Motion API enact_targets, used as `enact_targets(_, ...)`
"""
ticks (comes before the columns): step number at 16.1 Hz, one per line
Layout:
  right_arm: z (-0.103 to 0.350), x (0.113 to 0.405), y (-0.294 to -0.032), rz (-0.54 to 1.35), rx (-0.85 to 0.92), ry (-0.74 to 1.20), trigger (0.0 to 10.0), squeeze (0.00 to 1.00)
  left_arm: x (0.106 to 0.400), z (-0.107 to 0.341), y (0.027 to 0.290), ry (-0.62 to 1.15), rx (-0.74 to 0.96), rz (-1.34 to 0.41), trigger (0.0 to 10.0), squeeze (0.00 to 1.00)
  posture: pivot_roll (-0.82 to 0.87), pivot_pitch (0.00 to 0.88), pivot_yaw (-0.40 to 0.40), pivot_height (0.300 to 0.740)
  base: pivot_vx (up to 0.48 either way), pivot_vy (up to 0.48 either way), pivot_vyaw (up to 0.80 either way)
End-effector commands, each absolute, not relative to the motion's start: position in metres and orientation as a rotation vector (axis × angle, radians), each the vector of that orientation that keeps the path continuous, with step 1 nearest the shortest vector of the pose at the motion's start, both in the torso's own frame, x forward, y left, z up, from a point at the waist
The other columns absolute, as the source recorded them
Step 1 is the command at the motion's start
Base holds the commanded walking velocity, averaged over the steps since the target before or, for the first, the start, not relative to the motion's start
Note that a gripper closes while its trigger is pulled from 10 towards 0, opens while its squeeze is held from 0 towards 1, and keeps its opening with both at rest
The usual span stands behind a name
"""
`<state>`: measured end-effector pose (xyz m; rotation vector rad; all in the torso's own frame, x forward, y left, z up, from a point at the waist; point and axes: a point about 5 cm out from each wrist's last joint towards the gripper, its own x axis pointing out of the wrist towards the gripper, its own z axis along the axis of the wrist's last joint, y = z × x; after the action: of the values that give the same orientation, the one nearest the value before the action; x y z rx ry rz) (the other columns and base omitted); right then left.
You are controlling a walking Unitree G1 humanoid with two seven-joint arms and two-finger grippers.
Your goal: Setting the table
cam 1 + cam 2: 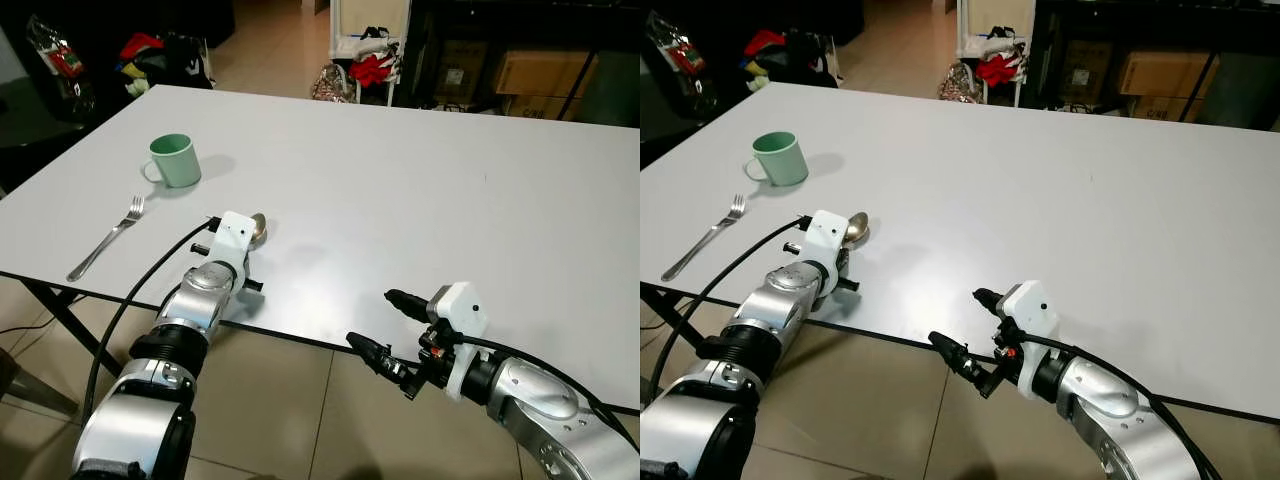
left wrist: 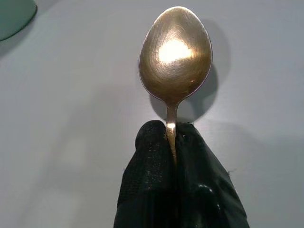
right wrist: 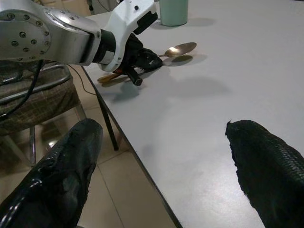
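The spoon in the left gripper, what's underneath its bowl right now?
Under the spoon bowl lies bare white table, with the bowl's shadow on it. The left gripper is shut on the handle; its black fingers cover the middle of the handle.

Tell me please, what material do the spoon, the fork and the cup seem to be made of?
Spoon: metal with a brushed golden finish, showing fine scratches and a bright glare spot.
Fork: probably steel, silver and shiny.
Green cup: matte, smooth, maybe plastic or ceramic; I cannot tell which.
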<state>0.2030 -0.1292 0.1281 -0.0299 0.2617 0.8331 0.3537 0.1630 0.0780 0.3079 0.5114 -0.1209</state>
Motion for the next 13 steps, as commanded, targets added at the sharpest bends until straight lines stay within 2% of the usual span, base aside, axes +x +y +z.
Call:
enact_targets(1, 0.1316, 0.1996, -0.1282, 0.842, -0.034, 0.259, 10.0, 0.0, 0.3481, 0.0707, 0.1576, 0.556, 0.306, -0.138, 10.0, 0.15, -0.04, 0.0, 0.074, 0.74, 0.0, 0.0, 0.0)
enact_targets(3, 0.1309, 0.1999, -0.1276, 0.843, -0.032, 0.261, 10.0, 0.0, 0.3487, 0.0724, 0.1555, 0.554, 0.299, -0.137, 10.0, 0.07, -0.03, 0.0, 0.072, 0.74, 0.0, 0.0, 0.0)
enact_targets(5, 0.1309, 0.2006, -0.1273, 0.849, -0.034, 0.26, 10.0, 0.0, 0.3488, 0.0717, 0.1551, 0.563, 0.284, -0.13, 10.0, 0.06, -0.03, 0.0, 0.072, 0.74, 0.0, 0.0, 0.0)
enact_targets(6, 0.131, 0.2012, -0.1268, 0.854, -0.036, 0.261, 10.0, 0.0, 0.3481, 0.0706, 0.1561, 0.579, 0.258, -0.128, 10.0, 0.75, -0.03, 0.0, 0.067, 0.74, 0.0, 0.0, 0.0)
enact_targets(7, 0.1309, 0.2014, -0.1266, 0.856, -0.037, 0.264, 10.0, 0.0, 0.3475, 0.07, 0.1574, 0.59, 0.246, -0.128, 10.0, 1.0, -0.03, 0.0, 0.065, 0.74, 0.0, 0.0, 0.0)
enact_targets(13, 0.1309, 0.2018, -0.1281, 0.849, -0.036, 0.263, 10.0, 0.0, 0.3505, 0.0743, 0.1569, 0.564, 0.218, -0.14, 10.0, 1.0, -0.03, 0.0, 0.059, 0.74, 0.0, 0.0, 0.0)
